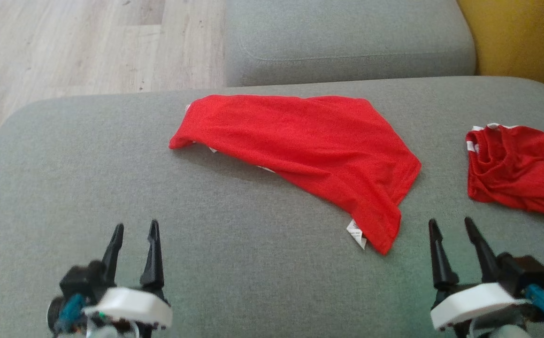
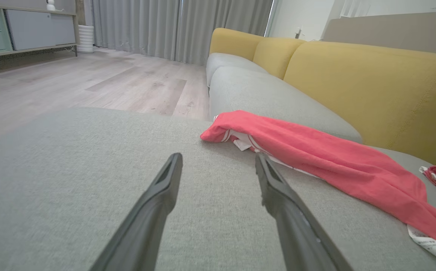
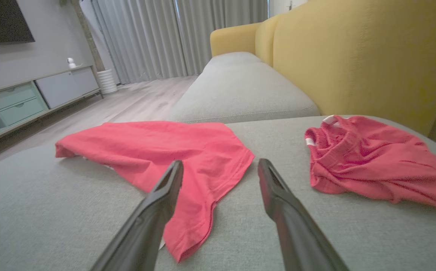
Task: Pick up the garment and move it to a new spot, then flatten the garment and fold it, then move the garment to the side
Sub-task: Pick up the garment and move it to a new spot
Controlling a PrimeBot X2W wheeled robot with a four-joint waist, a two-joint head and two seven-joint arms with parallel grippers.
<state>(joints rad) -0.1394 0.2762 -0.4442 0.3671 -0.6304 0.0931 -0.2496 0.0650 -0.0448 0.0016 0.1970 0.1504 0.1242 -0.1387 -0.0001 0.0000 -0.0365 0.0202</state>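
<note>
A red garment (image 1: pixel 300 150) lies spread, partly folded over itself, in the middle of the grey sofa cushion (image 1: pixel 112 188); a white label sticks out at its near corner. It also lies ahead and to the right of my left gripper (image 2: pixel 218 158) as the garment (image 2: pixel 315 158), and ahead and to the left of my right gripper (image 3: pixel 219 163) as the garment (image 3: pixel 172 150). My left gripper (image 1: pixel 133 227) stands open over bare cushion at the lower left. My right gripper (image 1: pixel 450 224) stands open at the lower right, just short of the garment's near corner. Both hold nothing.
A second red garment (image 1: pixel 516 169) lies crumpled at the cushion's right edge, the same crumpled garment (image 3: pixel 372 165) right of my right fingers. Another grey seat cushion (image 1: pixel 347 42) adjoins behind. A yellow backrest (image 3: pixel 353 56) rises on the right. Wooden floor (image 1: pixel 65 47) lies beyond the left edge.
</note>
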